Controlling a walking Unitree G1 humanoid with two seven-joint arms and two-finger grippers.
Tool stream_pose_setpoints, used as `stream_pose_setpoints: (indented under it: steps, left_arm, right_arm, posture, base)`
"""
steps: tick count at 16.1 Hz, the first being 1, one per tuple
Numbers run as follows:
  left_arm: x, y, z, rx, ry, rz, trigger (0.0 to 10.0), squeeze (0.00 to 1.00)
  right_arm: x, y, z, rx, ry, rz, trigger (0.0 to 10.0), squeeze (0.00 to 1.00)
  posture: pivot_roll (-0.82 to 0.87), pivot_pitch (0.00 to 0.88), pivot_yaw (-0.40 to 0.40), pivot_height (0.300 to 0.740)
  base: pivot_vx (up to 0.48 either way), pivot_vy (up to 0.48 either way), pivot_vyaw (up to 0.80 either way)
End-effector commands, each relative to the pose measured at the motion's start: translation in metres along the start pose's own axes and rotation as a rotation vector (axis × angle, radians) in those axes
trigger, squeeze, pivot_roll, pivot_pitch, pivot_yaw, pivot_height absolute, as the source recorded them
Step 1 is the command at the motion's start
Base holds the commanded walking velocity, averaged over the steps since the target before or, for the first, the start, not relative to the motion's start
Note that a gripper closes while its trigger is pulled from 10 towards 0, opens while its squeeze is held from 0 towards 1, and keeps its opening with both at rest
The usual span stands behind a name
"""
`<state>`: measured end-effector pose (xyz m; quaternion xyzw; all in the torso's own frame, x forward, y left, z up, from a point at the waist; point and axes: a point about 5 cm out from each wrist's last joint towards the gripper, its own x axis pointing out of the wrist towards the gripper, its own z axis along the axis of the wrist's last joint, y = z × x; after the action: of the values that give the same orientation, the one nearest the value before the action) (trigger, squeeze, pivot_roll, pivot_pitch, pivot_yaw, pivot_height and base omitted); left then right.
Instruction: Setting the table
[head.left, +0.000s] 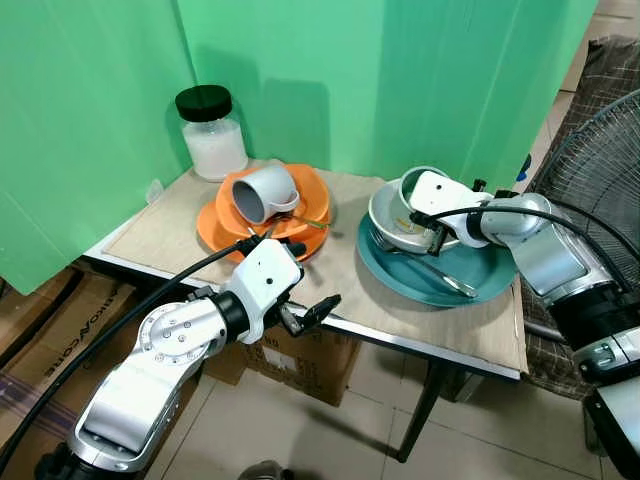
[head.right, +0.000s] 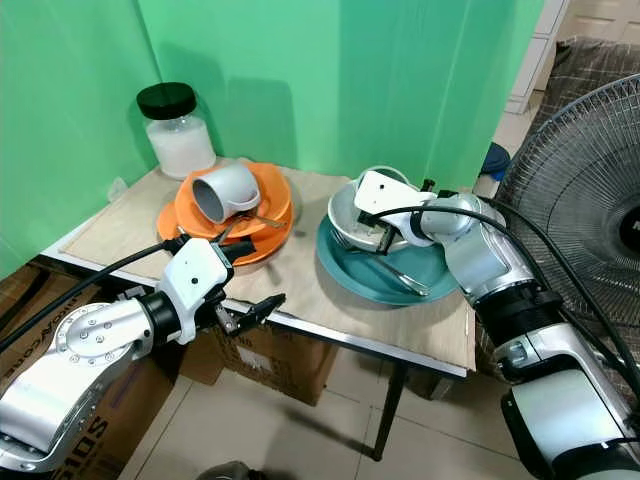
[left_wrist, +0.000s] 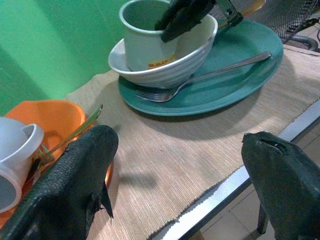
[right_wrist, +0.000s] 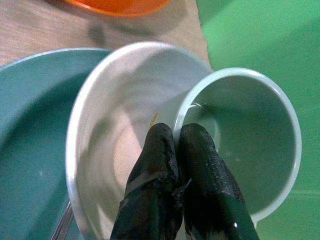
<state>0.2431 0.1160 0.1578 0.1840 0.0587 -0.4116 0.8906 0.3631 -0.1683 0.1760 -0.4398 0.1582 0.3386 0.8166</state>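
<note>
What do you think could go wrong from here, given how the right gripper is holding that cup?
The right gripper pinches only the rim of the green cup, so the cup might slip or swing when lifted. The cup leans inside the white bowl, so pulling could drag the bowl and knock the fork off the teal plate.

left pincer (left_wrist: 180, 185) fingers apart over mat (left_wrist: 165, 160) | cup (left_wrist: 145, 37) in bowl (left_wrist: 165, 65) on teal plate (left_wrist: 225, 75)
</note>
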Motion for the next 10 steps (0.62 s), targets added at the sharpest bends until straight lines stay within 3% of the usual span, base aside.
stream_pose_setpoints:
  steps: [1, 6, 7, 8, 9, 10]
  left_arm:
    - [-0.002, 0.003, 0.002, 0.023, 0.002, 0.004, 10.0, 0.00]
    - [-0.004, 0.008, 0.010, 0.033, -0.030, 0.040, 10.0, 0.00]
    - [-0.007, 0.016, 0.018, 0.031, -0.081, 0.134, 10.0, 0.00]
    - [-0.007, 0.022, 0.021, 0.022, -0.121, 0.227, 10.0, 0.00]
    - [-0.008, 0.028, 0.018, 0.004, -0.102, 0.366, 10.0, 0.00]
    - [-0.011, 0.029, 0.017, -0.005, -0.099, 0.432, 10.0, 0.00]
  right_arm:
    - [-0.006, -0.006, 0.007, -0.003, -0.035, -0.020, 0.0, 0.00]
    - [-0.047, -0.025, 0.030, 0.099, -0.211, -0.131, 0.0, 0.00]
    - [-0.070, -0.029, 0.039, 0.157, -0.318, -0.201, 0.0, 0.00]
    - [-0.081, -0.026, 0.044, 0.185, -0.408, -0.264, 3.9, 0.00]
    - [-0.090, -0.012, 0.047, 0.306, -0.543, -0.325, 10.0, 0.00]
    - [-0.091, 0.001, 0.040, 0.403, -0.532, -0.355, 10.0, 0.00]
  posture:
    - [0.00, 0.000, 0.076, 0.740]
    - [0.02, 0.000, 0.079, 0.740]
    - [0.02, 0.000, 0.058, 0.740]
    - [0.03, 0.000, 0.041, 0.740]
    - [0.05, 0.000, 0.028, 0.740]
    - [0.04, 0.000, 0.026, 0.740]
  base:
    - [0.000, 0.000, 0.00]
    - [0.000, 0.000, 0.00]
    - [0.000, 0.000, 0.00]
    - [0.000, 0.000, 0.00]
    - [0.000, 0.000, 0.00]
    - [0.000, 0.000, 0.00]
